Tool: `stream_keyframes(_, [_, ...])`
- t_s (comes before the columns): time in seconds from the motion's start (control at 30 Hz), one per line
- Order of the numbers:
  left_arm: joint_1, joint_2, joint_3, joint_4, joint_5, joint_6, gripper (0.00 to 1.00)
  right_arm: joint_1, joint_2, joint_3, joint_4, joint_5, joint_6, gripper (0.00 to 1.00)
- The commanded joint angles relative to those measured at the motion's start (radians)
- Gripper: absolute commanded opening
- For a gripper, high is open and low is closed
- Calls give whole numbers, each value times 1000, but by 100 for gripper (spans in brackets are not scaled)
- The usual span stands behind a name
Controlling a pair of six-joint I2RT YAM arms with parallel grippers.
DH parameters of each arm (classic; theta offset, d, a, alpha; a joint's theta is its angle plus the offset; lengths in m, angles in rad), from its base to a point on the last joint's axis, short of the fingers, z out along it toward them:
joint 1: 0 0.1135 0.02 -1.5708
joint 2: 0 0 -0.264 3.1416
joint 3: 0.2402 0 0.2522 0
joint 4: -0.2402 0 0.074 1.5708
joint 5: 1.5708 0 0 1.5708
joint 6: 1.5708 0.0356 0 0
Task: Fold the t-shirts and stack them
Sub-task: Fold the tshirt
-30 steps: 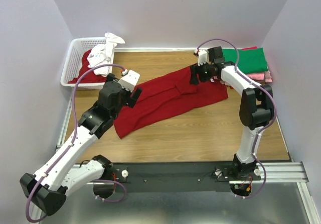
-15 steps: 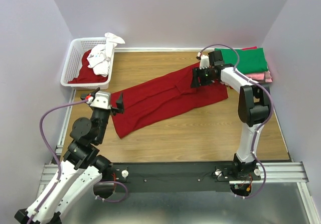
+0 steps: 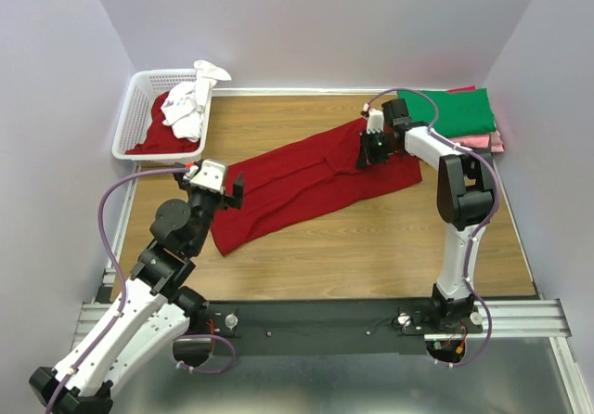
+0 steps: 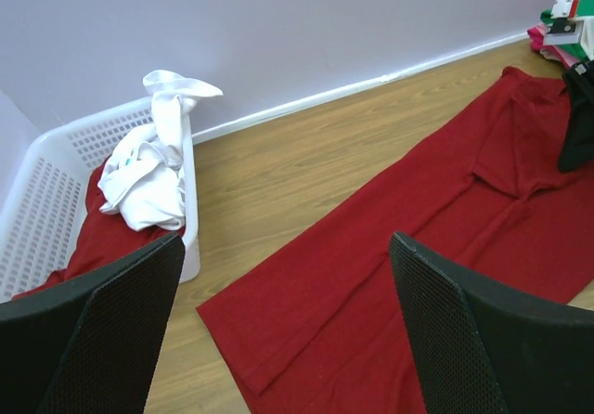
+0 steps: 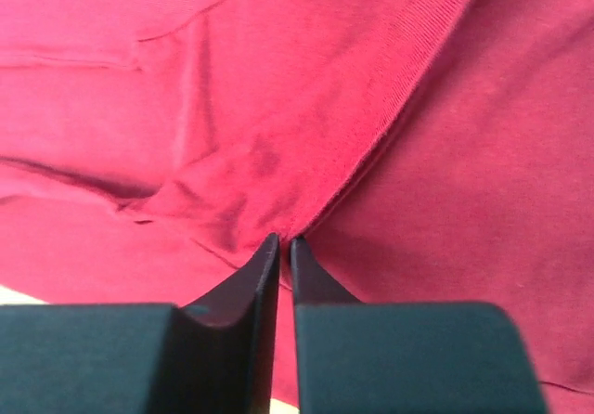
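Lilac walls close in a wooden surface [image 3: 371, 247]. A dark red t-shirt [image 3: 297, 187] lies spread flat on it in a long diagonal band, running from about 8 o'clock near my left arm up toward 2 o'clock.

My left claw [image 4: 286, 247] hangs above the shirt's 8 o'clock end with its jaws wide apart, gripping nothing. Its wrist view shows bare wood and the red hem between the two fingers.

My right claw [image 5: 283, 239] is down on the 2 o'clock end of the same shirt. Its jaws are pressed together and pinch a raised fold of cloth where a ribbed seam runs into the tips.

At 10 o'clock a white lattice basket [image 3: 130, 122] sits against the back wall. A white t-shirt [image 3: 186, 108] is draped over its rim, and a red t-shirt [image 3: 153, 140] lies inside. At 2 o'clock, in the far corner, a folded green t-shirt [image 3: 459, 108] rests on top of a pink t-shirt [image 3: 483, 141].
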Motion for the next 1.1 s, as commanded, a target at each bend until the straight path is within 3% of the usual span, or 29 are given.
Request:
stream_keyframes(0.0, [3,-23,10,27,18,-13,98,-2,16,36,-5,-87,15,13])
stream_keyframes(0.2, [3,-23,10,27,15,-11,98,-2,60,136,-11,-165,64,13])
stream_keyframes(0.5, [2,-16,7,26,4,-10,98,-2,266,405,-11,-295,187,14])
stream_keyframes(0.67, [2,-3,7,24,7,-10,98,-2,384,562,-8,-374,268,24])
stream_keyframes(0.87, [3,-4,13,17,-20,-48,98,-1,425,688,16,-443,322,49])
stream_keyframes(1.07, [3,-56,3,17,-83,-97,98,-4,384,763,40,-472,304,52])
